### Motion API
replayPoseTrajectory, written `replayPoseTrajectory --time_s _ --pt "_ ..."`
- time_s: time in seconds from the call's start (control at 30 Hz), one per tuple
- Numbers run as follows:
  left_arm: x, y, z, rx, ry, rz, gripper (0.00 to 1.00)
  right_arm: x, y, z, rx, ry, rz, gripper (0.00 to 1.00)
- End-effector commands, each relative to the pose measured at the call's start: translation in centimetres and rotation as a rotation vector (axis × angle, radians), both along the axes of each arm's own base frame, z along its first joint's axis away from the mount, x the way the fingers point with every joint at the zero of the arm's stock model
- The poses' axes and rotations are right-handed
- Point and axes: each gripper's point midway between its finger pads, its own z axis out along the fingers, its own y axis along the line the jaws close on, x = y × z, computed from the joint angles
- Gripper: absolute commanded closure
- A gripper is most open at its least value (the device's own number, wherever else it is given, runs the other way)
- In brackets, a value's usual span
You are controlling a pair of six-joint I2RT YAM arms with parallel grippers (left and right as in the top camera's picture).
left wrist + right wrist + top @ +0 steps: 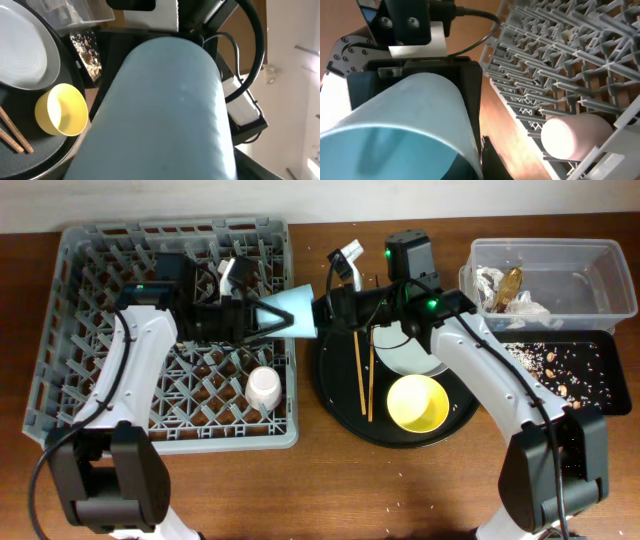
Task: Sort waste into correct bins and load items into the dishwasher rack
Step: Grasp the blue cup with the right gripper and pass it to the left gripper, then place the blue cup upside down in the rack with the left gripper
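The light-blue cup [296, 313] lies on its side in the air between my two grippers, over the right edge of the grey dishwasher rack [100, 270]. My left gripper [268, 316] is open around its narrow base. My right gripper [325, 308] grips its rim, one finger outside the wall [490, 160]. The cup fills the left wrist view [165, 110] and the right wrist view [405, 125]. The pink-white cup [263, 387] lies in the rack. The white plate [410, 360], yellow bowl [418, 402] and two chopsticks [365, 375] rest on the round black tray [335, 395].
The clear tub [600, 255] at the back right holds white napkins [490, 280] and a brown-gold wrapper [511, 285]. The shallow black tray [590, 375] in front of it holds rice grains and brown bits [545, 360]. Bare wooden table lies along the front.
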Motion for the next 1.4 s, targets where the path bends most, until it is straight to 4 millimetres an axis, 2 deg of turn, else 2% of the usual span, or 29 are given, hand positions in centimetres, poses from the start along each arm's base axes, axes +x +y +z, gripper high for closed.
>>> replayPoseTrajectory --time_s 0.0,0.17,0.2,0.27,0.37,0.43,0.5,0.57,0.63,0.73,0.77,0.8,0.83,0.87,0.93,1.0,1.07,1.1,1.2,1.23,1.27,1.3,1.37 --pt "0.8 1.5 1.4 -0.035 -0.050 0.036 0.27 0.5 -0.1 -2.3 -0.074 0.013 -0.051 0.96" --pt "0.9 1.5 1.4 -0.035 -0.064 0.035 0.25 0.5 -0.1 -2.3 -0.074 0.013 -0.051 0.96" --pt "0.9 1.5 1.4 -0.035 -0.064 0.035 0.29 0.5 -0.1 -2.3 -0.074 0.012 -0.051 0.96" --pt "0.9 1.5 1.4 -0.035 -0.065 0.035 0.48 0.5 0.0 -2.3 -0.072 0.006 -0.047 0.96" --pt "0.9 1.5 1.4 -0.035 -0.064 0.035 0.59 0.1 0.1 -2.0 -0.056 -0.032 -0.013 0.93" --pt "0.9 1.5 1.4 -0.033 -0.065 0.036 0.62 0.1 0.0 -2.0 -0.057 -0.030 -0.014 0.52" --pt "1.1 1.5 0.5 0.019 -0.064 0.045 0.63 0.7 -0.7 -2.1 -0.062 -0.037 -0.035 0.40" --pt "1.4 1.6 -0.9 0.103 -0.064 0.061 0.63 1.8 -2.8 -2.4 -0.073 -0.040 -0.075 0.30" --pt "2.9 3.4 -6.3 0.431 0.050 0.165 0.63 2.9 -6.3 -3.6 -0.116 -0.038 -0.130 0.27" --pt "5.1 6.7 -9.9 0.727 0.118 0.332 0.63 4.1 -11.8 -7.1 -0.291 0.020 -0.267 0.26" --pt "5.8 7.7 -10.4 0.828 0.109 0.378 0.63 4.2 -12.8 -7.8 -0.334 0.031 -0.291 0.26" --pt "6.1 7.7 -10.1 0.896 0.073 0.391 0.62 4.3 -13.5 -8.4 -0.370 0.046 -0.313 0.26" --pt "6.5 7.8 -9.5 0.989 0.031 0.410 0.62 4.3 -14.4 -9.3 -0.430 0.062 -0.342 0.25" --pt "7.1 8.7 -8.0 1.213 -0.065 0.472 0.62 4.3 -14.9 -9.9 -0.471 0.072 -0.359 0.26" --pt "7.6 8.6 -6.6 1.438 -0.198 0.537 0.62 4.0 -15.5 -10.6 -0.520 0.078 -0.364 0.25" --pt "7.7 8.1 -7.5 1.495 -0.194 0.551 0.62 3.6 -16.3 -11.5 -0.583 0.104 -0.379 0.25" --pt "8.1 7.8 -9.9 1.524 -0.156 0.512 0.62 3.3 -16.6 -11.8 -0.608 0.101 -0.370 0.26" --pt "8.5 7.6 -11.7 1.541 -0.131 0.480 0.62 3.2 -16.7 -11.9 -0.614 0.104 -0.367 0.25" --pt "9.5 6.2 -16.2 1.518 -0.078 0.406 0.62 3.1 -16.7 -11.9 -0.614 0.106 -0.367 0.25" --pt "9.6 6.1 -17.5 1.527 -0.061 0.389 0.61 3.0 -16.7 -12.0 -0.617 0.110 -0.367 0.26" --pt "9.6 6.1 -18.1 1.534 -0.051 0.379 0.43 3.0 -16.7 -12.0 -0.618 0.111 -0.367 0.25" --pt "9.5 6.1 -18.8 1.542 -0.040 0.367 0.30 3.0 -16.7 -12.0 -0.619 0.113 -0.366 0.25" --pt "9.5 6.0 -19.2 1.538 -0.032 0.358 0.21 2.9 -16.8 -12.1 -0.621 0.117 -0.365 0.26"
